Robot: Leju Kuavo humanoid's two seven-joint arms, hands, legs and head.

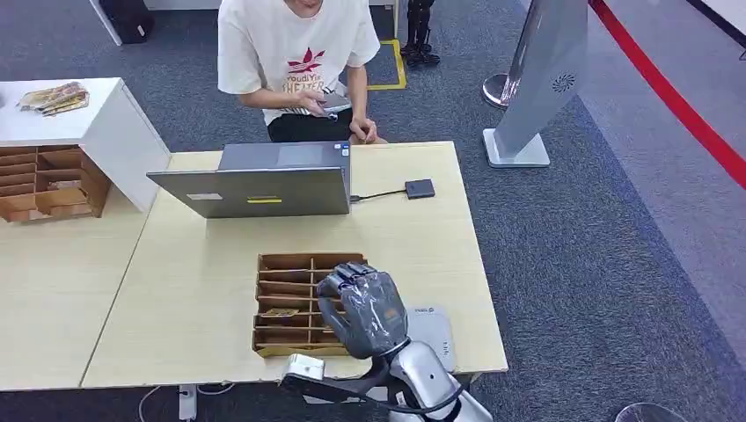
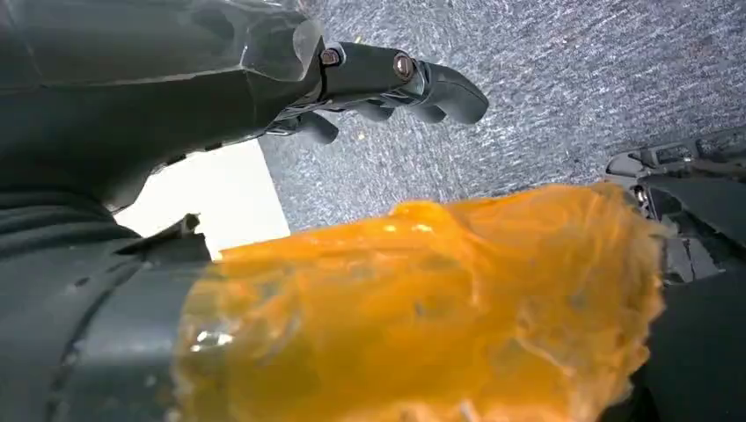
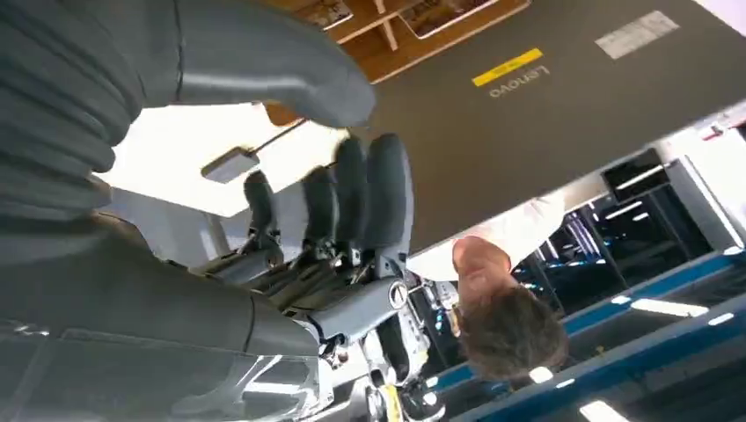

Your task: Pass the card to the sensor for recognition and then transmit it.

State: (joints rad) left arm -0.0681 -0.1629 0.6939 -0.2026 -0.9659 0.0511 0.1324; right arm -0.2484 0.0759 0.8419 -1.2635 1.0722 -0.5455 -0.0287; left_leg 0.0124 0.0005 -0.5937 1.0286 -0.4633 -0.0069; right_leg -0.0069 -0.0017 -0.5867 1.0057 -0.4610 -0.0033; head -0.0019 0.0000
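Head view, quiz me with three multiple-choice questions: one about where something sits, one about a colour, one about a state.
1. Where is the wooden tray?
A. On the table, between the laptop and the near edge, below the right hand
B. On the carpet
C. On top of the laptop

2. What colour is the small box cabled to the laptop?
A. Red
B. Black
C. White

3. How does the laptop stand?
A. Shut flat
B. Open, screen towards the robot
C. Open, the back of its lid towards the robot

Answers:
1. A, the tray lies on the tabletop on the robot's side of the laptop, with the hand over its right part.
2. B, the box is dark against the pale wood.
3. C, the grey lid back faces the camera, the keyboard towards the person.
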